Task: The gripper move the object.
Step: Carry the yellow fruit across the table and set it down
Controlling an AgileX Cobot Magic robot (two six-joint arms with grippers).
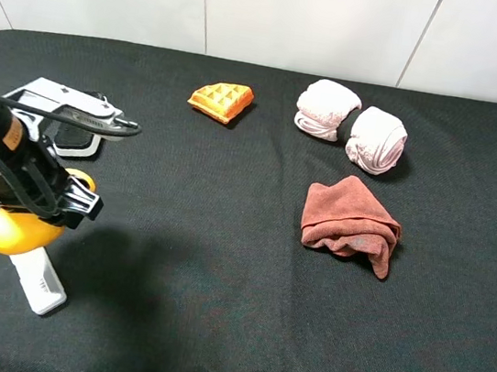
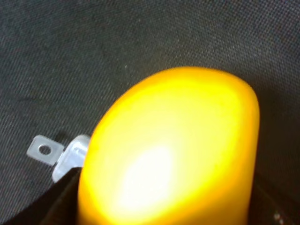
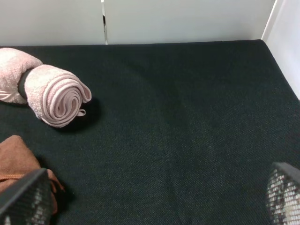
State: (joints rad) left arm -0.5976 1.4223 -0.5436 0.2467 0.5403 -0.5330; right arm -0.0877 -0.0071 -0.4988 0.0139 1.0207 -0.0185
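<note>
The left pincer (image 1: 50, 200) is closed on the mango (image 1: 12, 231). It comes down on the fruit from above, at the front left part of the black tabletop (image 1: 216, 283). In the left wrist view the yellow-orange mango (image 2: 173, 150) fills most of the picture, and a dark finger (image 2: 58, 204) lies against its side. From these pictures I cannot tell whether the mango touches the cloth of the tabletop or hangs a little above it.

A white bar (image 1: 39, 280) lies just beside the mango, toward the front edge. In the high view its upper end goes under the fruit. In the left wrist view one end of the white bar (image 2: 70, 157) with a small tab shows behind the mango.

The right pincer (image 3: 152, 199) is open, and its two fingertips (image 3: 23, 197) stand far apart at the edges of the right wrist view. It holds nothing.

An orange waffle wedge (image 1: 221, 101) lies near the back of the tabletop, well apart from the mango. Two pink rolled towels (image 1: 377, 139) lie side by side at the back right. A crumpled reddish-brown cloth (image 1: 351, 224) lies in front of them.
</note>
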